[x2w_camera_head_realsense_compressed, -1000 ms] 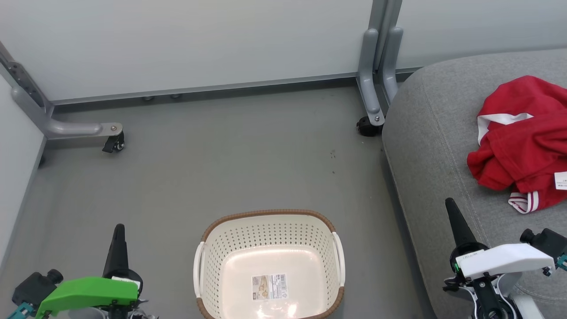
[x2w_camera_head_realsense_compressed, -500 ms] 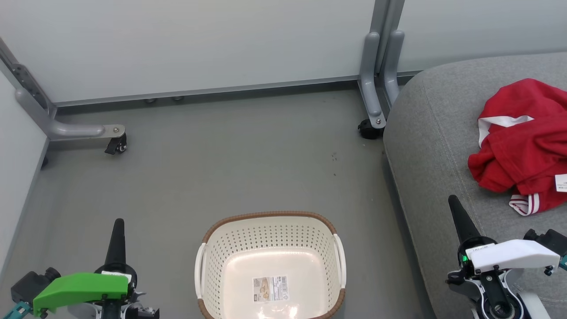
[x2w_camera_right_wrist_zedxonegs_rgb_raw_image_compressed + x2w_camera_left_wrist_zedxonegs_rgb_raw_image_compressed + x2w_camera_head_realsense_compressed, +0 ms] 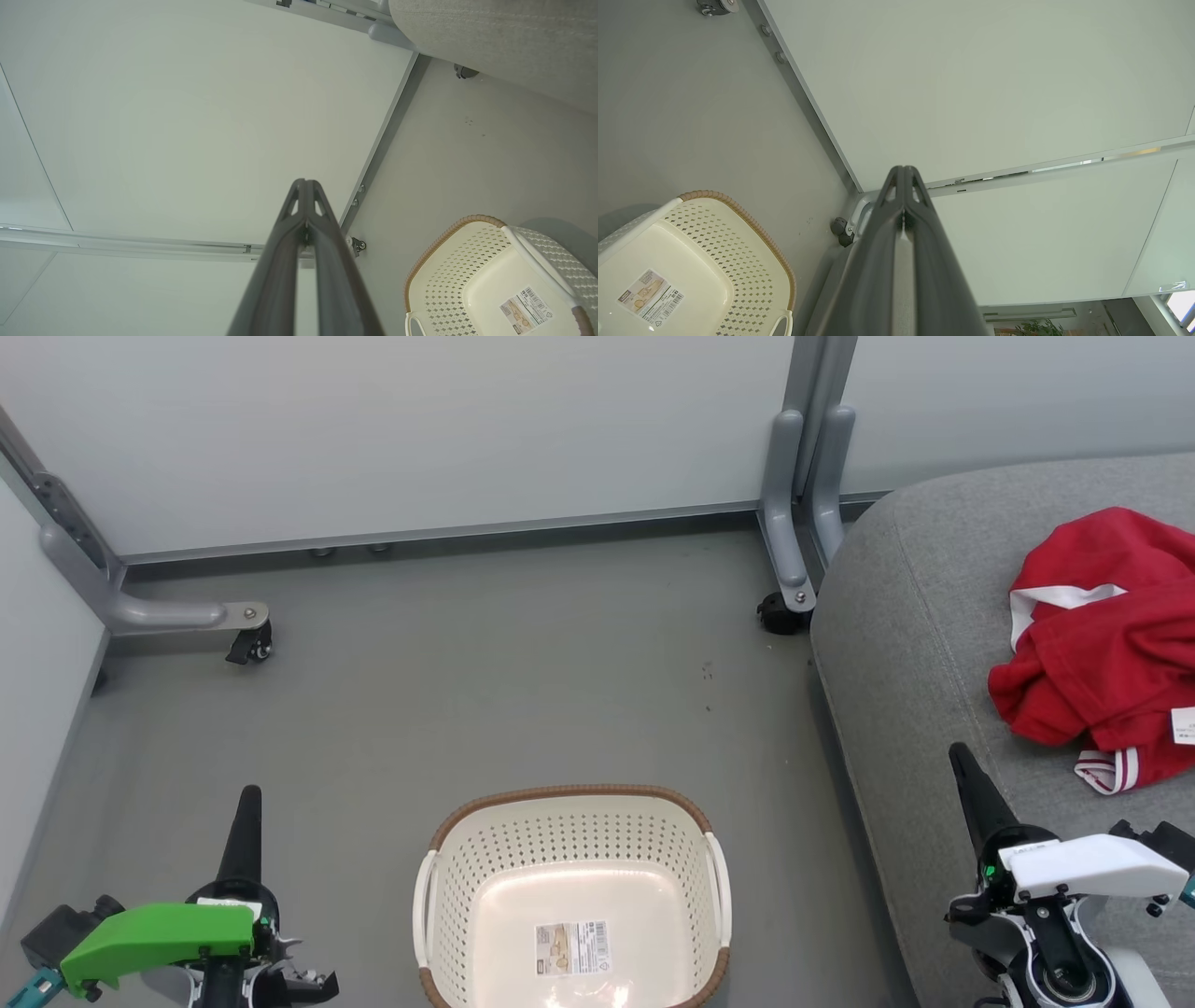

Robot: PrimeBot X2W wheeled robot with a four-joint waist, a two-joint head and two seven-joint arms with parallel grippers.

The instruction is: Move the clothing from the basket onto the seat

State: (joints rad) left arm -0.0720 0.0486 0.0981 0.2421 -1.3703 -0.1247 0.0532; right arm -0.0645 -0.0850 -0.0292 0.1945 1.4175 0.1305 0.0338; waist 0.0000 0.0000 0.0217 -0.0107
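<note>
Head camera shifts; both hands ease outward

Everything in the head view sits a little lower than a second ago, the basket (image 3: pixel 569 793), the seat (image 3: pixel 896 616) and the red clothing (image 3: pixel 1102 653) alike, which is the camera's move and not theirs. Against that drift, the left hand (image 3: pixel 248 793) has slid slightly left with its green cover (image 3: pixel 159 933). The right hand (image 3: pixel 956 751) has slid slightly right with its white cover (image 3: pixel 1092 863). Both sets of dark fingers now reach a touch farther.

Red clothing (image 3: pixel 1111 644) with white stripes, cream perforated basket (image 3: pixel 571 840) with brown rim, grey seat (image 3: pixel 915 644)
</note>
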